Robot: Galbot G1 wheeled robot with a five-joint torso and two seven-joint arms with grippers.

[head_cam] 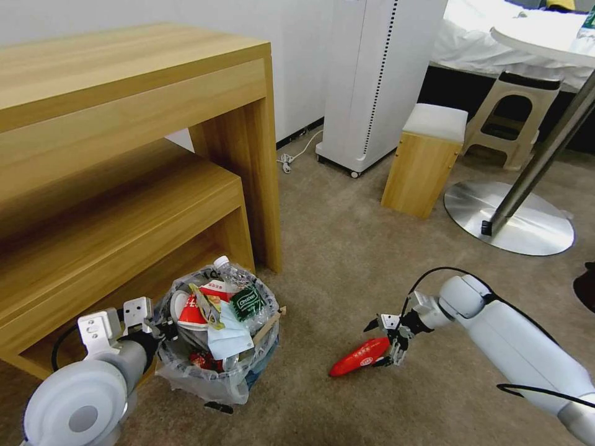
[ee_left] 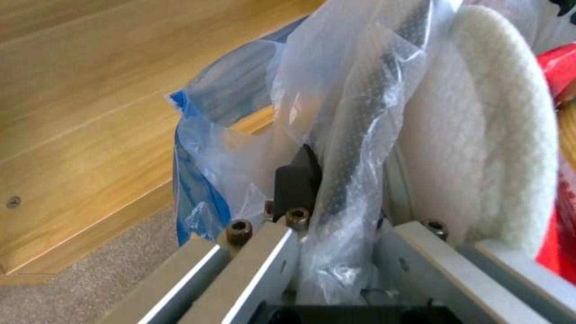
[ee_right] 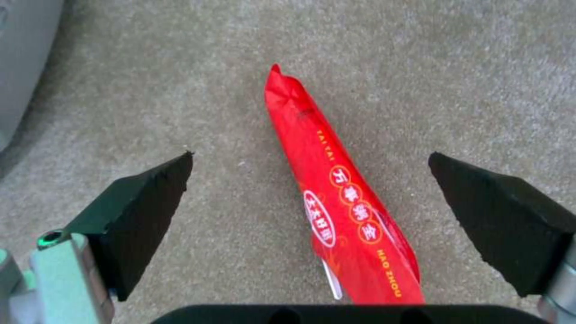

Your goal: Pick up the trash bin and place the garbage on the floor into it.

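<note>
Beige-brown carpet floor (head_cam: pixel 347 248) fills the room's lower half, w/ a stepped wooden bench at the robot's left and a white appliance, small stool and round metal table base farther back. On the carpet near the bench stands the trash bin (head_cam: pixel 217 371), lined w/ a clear plastic bag and already heaped w/ litter: a bottle, red-white cup, green packet, pale mask. Left claw (head_cam: pixel 162 327) is clamped on the bin's near rim; the left wrist view shows bag and rim pinched between its fingers. One red wrapper (head_cam: pixel 360 357) lies on the carpet well apart from the bin, on the robot's right. Right claw (ee_right: pixel 312 198) hangs directly over it, spread wide, holding nothing. Key relation: the wrapper's long axis runs between the two fingers, not across them, so a straight descent & close would likely pinch it across its narrow width. Right arm is clearly the nearer one.
</note>
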